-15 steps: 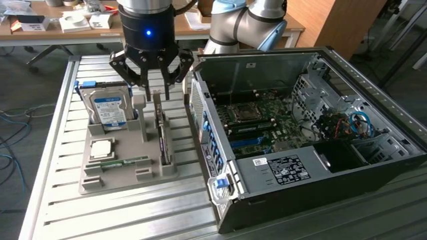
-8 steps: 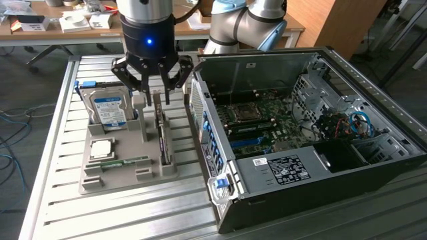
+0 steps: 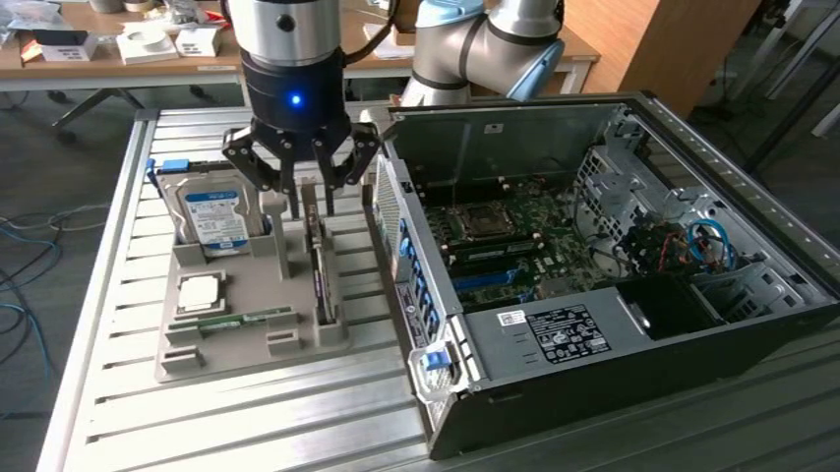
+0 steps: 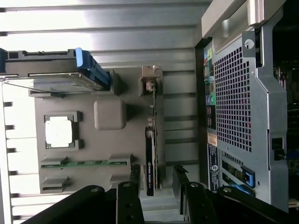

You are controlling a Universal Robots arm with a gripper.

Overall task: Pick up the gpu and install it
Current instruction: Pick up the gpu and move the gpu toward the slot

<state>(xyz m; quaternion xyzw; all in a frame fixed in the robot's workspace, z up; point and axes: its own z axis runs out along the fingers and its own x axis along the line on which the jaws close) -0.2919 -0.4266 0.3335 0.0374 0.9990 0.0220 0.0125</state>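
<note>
The gpu (image 3: pixel 319 270) is a thin black card standing on edge in a slot of the grey holder (image 3: pixel 295 346), its pale metal bracket (image 4: pixel 151 77) at one end. My gripper (image 3: pixel 313 197) hangs open just above the card's far end, touching nothing. In the wrist view the black fingers (image 4: pixel 135 179) stand to either side of the line of the gpu (image 4: pixel 150 140), and the end opposite the bracket lies between them. The open computer case (image 3: pixel 591 285) stands beside the holder on the exterior view's right, its motherboard (image 3: pixel 506 241) exposed.
In the same holder (image 4: pixel 110 114) stand a blue-labelled hard drive (image 3: pixel 214 216), a square processor chip (image 3: pixel 197 292) and a green memory stick (image 3: pixel 243 318). The case's perforated rear panel (image 4: pixel 233 98) is close beside the gpu. All rests on a slatted metal table (image 3: pixel 197 423).
</note>
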